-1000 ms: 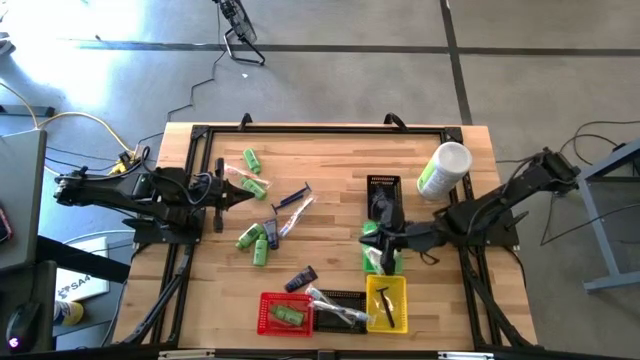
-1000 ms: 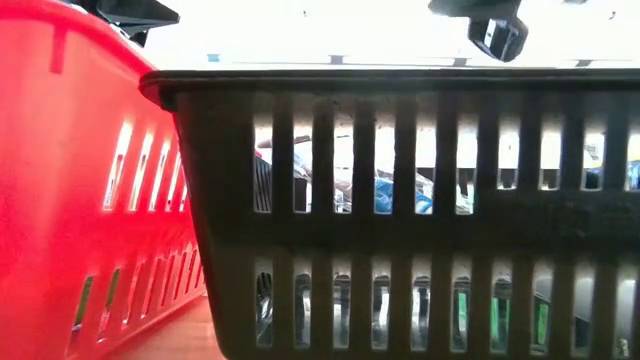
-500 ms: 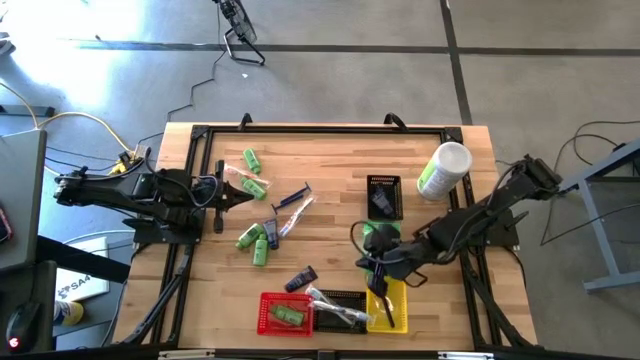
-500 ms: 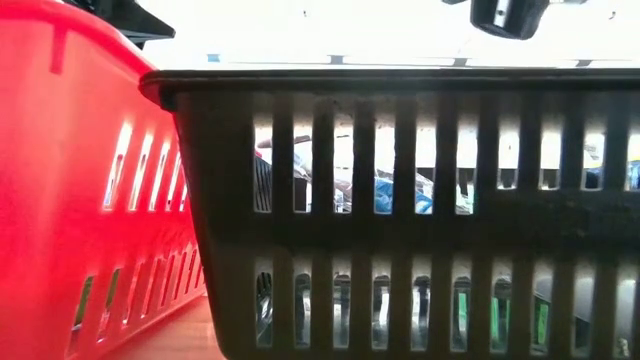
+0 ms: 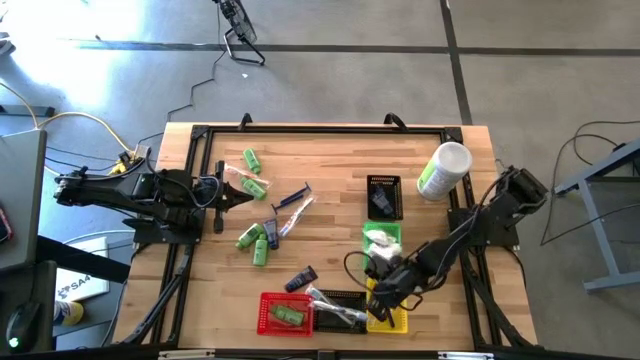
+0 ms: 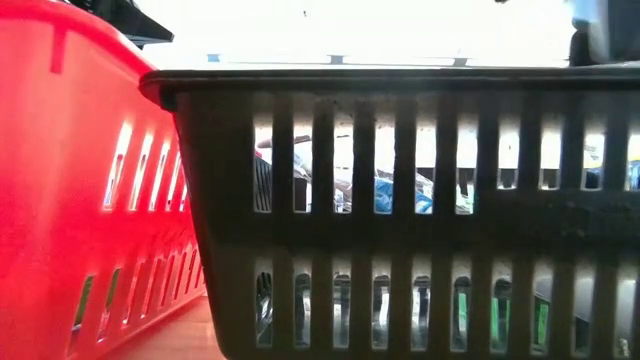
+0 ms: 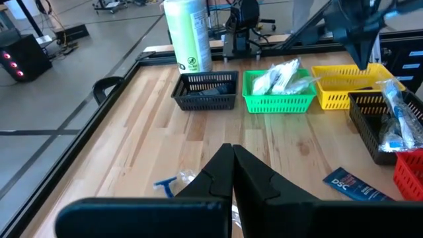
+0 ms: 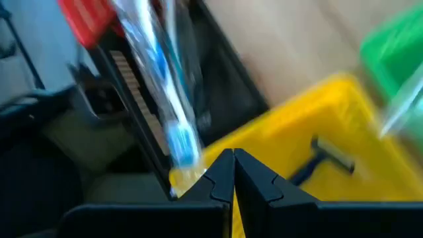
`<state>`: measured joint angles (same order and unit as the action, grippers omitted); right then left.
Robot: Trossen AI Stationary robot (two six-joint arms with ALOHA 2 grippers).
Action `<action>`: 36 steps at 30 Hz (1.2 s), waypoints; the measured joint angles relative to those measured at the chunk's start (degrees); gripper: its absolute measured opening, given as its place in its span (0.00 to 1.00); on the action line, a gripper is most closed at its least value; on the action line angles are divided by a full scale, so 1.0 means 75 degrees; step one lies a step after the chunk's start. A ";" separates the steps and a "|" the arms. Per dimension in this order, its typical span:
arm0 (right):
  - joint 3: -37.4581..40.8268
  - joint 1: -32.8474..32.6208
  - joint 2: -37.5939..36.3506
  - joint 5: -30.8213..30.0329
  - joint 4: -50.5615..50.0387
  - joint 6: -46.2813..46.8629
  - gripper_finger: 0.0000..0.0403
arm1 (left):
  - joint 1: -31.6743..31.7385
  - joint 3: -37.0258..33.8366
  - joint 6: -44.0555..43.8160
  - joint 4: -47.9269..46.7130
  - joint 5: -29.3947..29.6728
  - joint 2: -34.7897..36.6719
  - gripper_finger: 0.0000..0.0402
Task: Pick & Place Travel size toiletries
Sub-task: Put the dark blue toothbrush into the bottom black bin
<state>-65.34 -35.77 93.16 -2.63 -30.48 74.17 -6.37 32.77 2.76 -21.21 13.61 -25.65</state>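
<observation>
Loose toiletries lie on the table's left half: green bottles, a navy tube and clear-wrapped toothbrushes. My left gripper is shut and hovers beside them. My right gripper is shut with nothing between its fingers. It hangs over the yellow basket, where a black razor lies. Next to it, wrapped toothbrushes lie in the near black basket. White packets fill the green basket.
A red basket with a green bottle sits at the near edge, left of the black basket. A second black basket and a tall white-and-green bottle stand to the far right. Bare wood shows mid-table.
My right gripper has swung from above the green basket toward the table's near edge and now hangs over the yellow basket. In the low view it has slid off toward the picture's right. The left arm and the toiletries have kept still.
</observation>
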 joint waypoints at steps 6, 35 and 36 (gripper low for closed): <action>0.0000 -0.0215 0.0409 0.0428 0.0011 0.0759 0.01 | 0.0000 0.0000 -0.0003 0.0000 -0.0003 0.0000 0.00; 0.0004 -0.0175 0.0969 0.0709 0.1942 0.0328 0.01 | 0.0000 0.0012 -0.0052 -0.0394 -0.0006 0.0000 0.00; 0.0006 -0.0165 0.0963 0.0569 0.1979 0.0200 0.01 | 0.0000 0.0012 -0.0052 -0.0393 -0.0006 0.0002 0.00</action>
<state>-65.30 -37.01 100.38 1.65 -15.64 75.66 -6.37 32.86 2.37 -24.16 13.56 -25.64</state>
